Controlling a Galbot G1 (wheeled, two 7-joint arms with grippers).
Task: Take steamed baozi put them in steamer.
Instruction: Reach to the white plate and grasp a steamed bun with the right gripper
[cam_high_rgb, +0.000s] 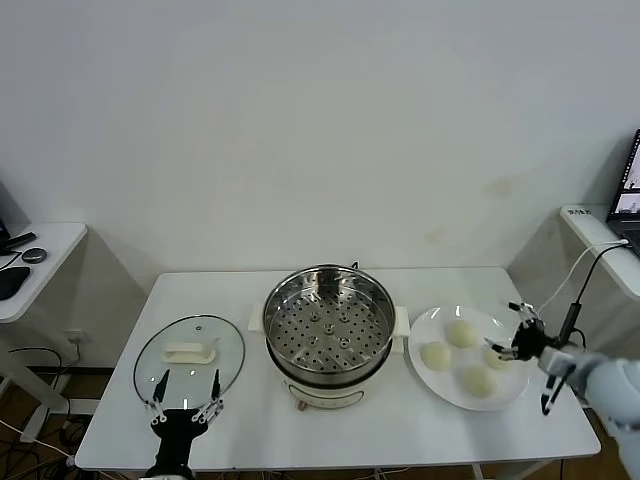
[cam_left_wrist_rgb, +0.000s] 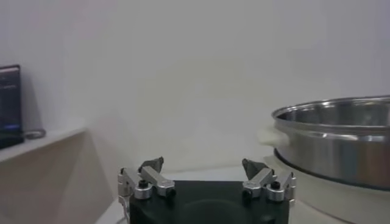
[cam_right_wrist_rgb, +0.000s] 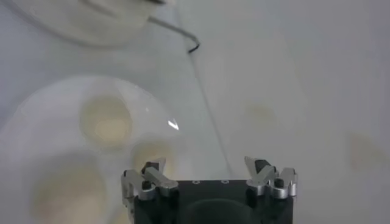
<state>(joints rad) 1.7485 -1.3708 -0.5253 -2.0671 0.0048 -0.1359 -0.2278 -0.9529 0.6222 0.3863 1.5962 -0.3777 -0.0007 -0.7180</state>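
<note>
The steamer (cam_high_rgb: 327, 330), a shiny steel pot with a perforated tray, stands empty at the table's middle; its steel rim also shows in the left wrist view (cam_left_wrist_rgb: 341, 137). Baozi lie on a white plate (cam_high_rgb: 430, 382) to its right: one at the back (cam_high_rgb: 463, 333), one on the left (cam_high_rgb: 436, 355), one at the front (cam_high_rgb: 480, 381), and one (cam_high_rgb: 497, 358) partly hidden under my right gripper (cam_high_rgb: 510, 330). That gripper is open, just above the plate's right side. The right wrist view shows its gripper (cam_right_wrist_rgb: 207, 167) open and empty over the plate (cam_right_wrist_rgb: 36, 115), with baozi (cam_right_wrist_rgb: 106, 122) ahead of it. My left gripper (cam_high_rgb: 185, 392) (cam_left_wrist_rgb: 204, 165) is open and empty at the front left.
A round glass lid (cam_high_rgb: 190, 355) with a white handle lies left of the steamer, just beyond my left gripper. A black cord (cam_right_wrist_rgb: 194, 44) runs on the table behind the steamer. Side tables flank the white table; a laptop (cam_high_rgb: 630, 185) stands at the far right.
</note>
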